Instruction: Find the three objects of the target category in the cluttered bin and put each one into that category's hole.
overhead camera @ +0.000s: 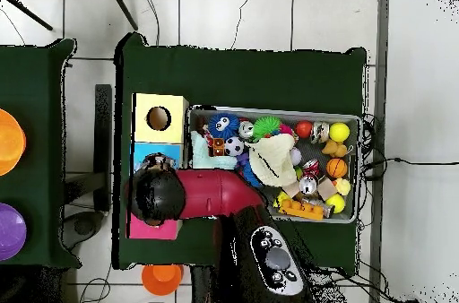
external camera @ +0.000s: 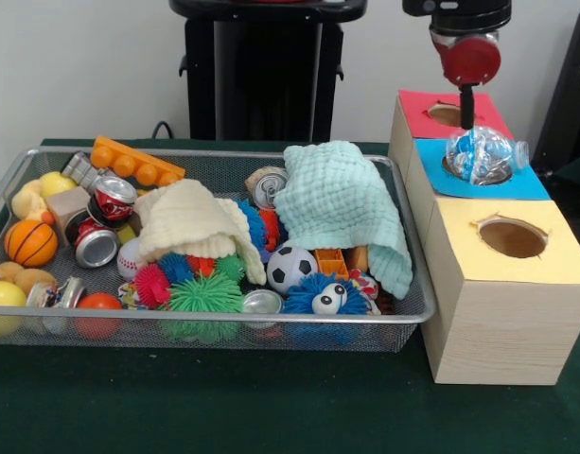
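Although the fingers (external camera: 467, 112) showed only as one dark stem above the bottle (external camera: 483, 154), I could not tell whether they stood apart or together. That crumpled bottle lay across the blue-surround hole (external camera: 457, 167) of the wooden box (external camera: 502, 312), beside the mesh bin (external camera: 414, 291) on the green table (external camera: 223, 402).

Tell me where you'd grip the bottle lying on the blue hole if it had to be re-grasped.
Grip the bottle across its crumpled middle, coming straight down from above. It lies on its side across the blue hole, cap end pointing toward the picture's right, so the body's width faces up. The gripper already hangs just over it.
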You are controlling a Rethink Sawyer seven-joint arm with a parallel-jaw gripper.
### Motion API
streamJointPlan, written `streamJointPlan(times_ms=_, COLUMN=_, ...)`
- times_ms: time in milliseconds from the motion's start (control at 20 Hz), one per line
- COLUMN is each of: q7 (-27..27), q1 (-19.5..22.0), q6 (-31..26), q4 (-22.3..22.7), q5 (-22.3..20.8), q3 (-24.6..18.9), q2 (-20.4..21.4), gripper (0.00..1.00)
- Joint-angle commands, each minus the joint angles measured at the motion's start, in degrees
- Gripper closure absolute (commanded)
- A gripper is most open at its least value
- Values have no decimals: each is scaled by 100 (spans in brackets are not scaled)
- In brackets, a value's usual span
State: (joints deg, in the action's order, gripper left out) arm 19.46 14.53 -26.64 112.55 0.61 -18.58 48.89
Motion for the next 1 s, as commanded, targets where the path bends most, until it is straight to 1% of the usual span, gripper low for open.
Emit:
streamJointPlan(times_ms=50, q7=1480, q1=-11, q6=750, q4=590, q5=-6, q3=-507, q2=109, gripper=100)
streamJointPlan(times_ms=300, q7=1496, q1=-44, q6=1032, q4=556, q5=-57, q3=-540, q2=-32, gripper=100)
streamJointPlan(times_ms=600, q7=1456, q1=-80, q6=1143, q4=549, q5=-57, q3=-540, q2=-284, gripper=100)
streamJointPlan(times_ms=850, q7=1425, q1=-108, q6=1006, q4=504, q5=-49, q3=-447, q2=-385, gripper=100)
streamJointPlan(times_ms=1000, q7=1440, q1=-144, q6=1030, q4=494, q5=-70, q3=-396, q2=-447, gripper=100)
